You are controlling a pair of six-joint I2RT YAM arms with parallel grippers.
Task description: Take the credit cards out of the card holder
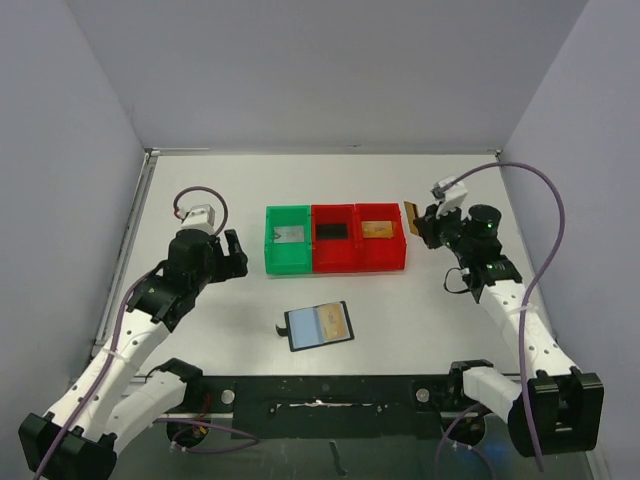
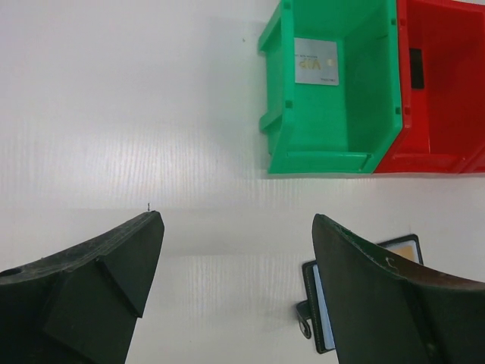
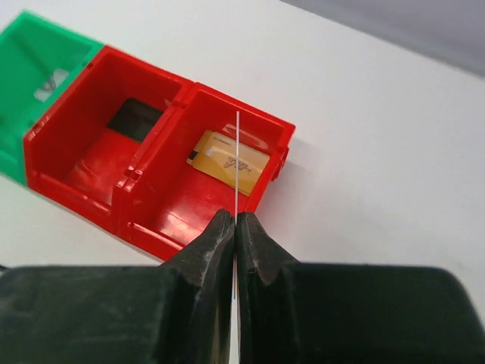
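My right gripper (image 3: 236, 221) had its fingers pressed together on a thin card (image 3: 237, 155), which I saw edge-on. It stood close to the right red bin (image 3: 170, 205), though I could not tell whether it was over the bin or just outside its wall. A gold card (image 3: 229, 161) lay flat in that bin. The pinch looked narrow and sat near the card's lower edge. I judged that a skewed release could tip the card onto the wall or drop it on the table (image 1: 420, 320) instead of inside. The black card (image 3: 135, 118) lay in the middle red bin (image 3: 83, 163) and the pale grey card (image 2: 316, 62) in the green bin (image 2: 333, 152). My left gripper (image 2: 236, 227) hung near the green bin with its fingers wide apart and empty. The card holder (image 1: 320, 326) lay open on the table between the arms, apart from both grippers. A pocketed card (image 1: 336, 322), gold-coloured, showed inside it. Nothing pinned the holder down, so I reckoned that pulling with one arm might drag the wallet along or fold it shut rather than free the card.
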